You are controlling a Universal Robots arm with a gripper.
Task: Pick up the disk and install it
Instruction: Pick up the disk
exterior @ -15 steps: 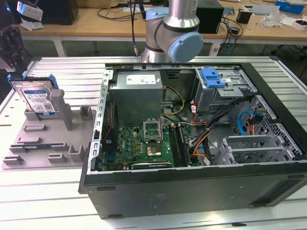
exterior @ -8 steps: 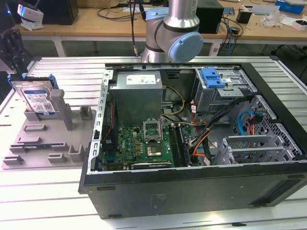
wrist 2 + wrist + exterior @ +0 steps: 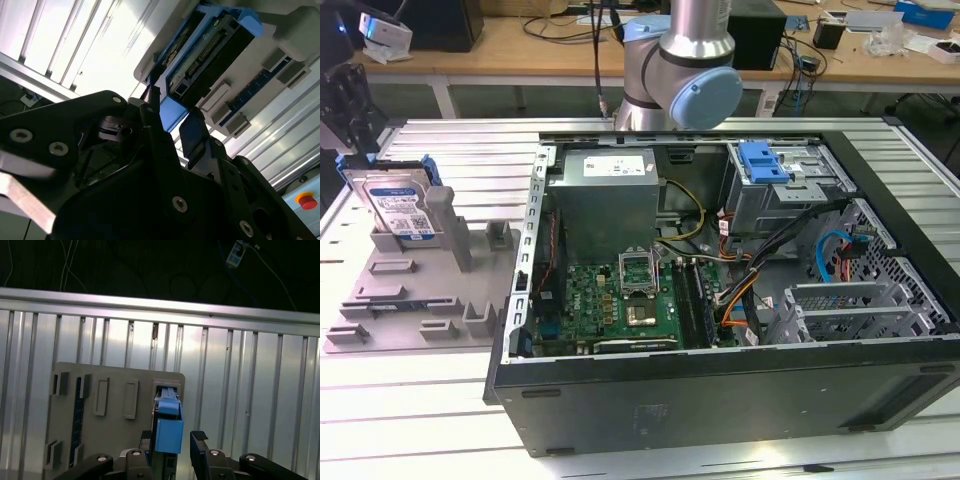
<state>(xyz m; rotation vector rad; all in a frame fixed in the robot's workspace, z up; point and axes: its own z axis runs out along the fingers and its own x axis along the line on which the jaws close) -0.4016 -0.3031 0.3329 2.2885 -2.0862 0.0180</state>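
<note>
The tool (image 3: 172,439) is held open astride the disk (image 3: 168,430) in its grey holder (image 3: 116,390); the disk could be tilted or jammed by an off-centre closure.

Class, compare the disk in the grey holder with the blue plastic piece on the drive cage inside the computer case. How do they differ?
The disk stands on edge in the grey holder, outside the computer case; the blue plastic piece lies flat on the drive cage inside it. The disk has a silver body and white-and-blue label; the blue plastic piece is bare. Both show blue plastic.
</note>
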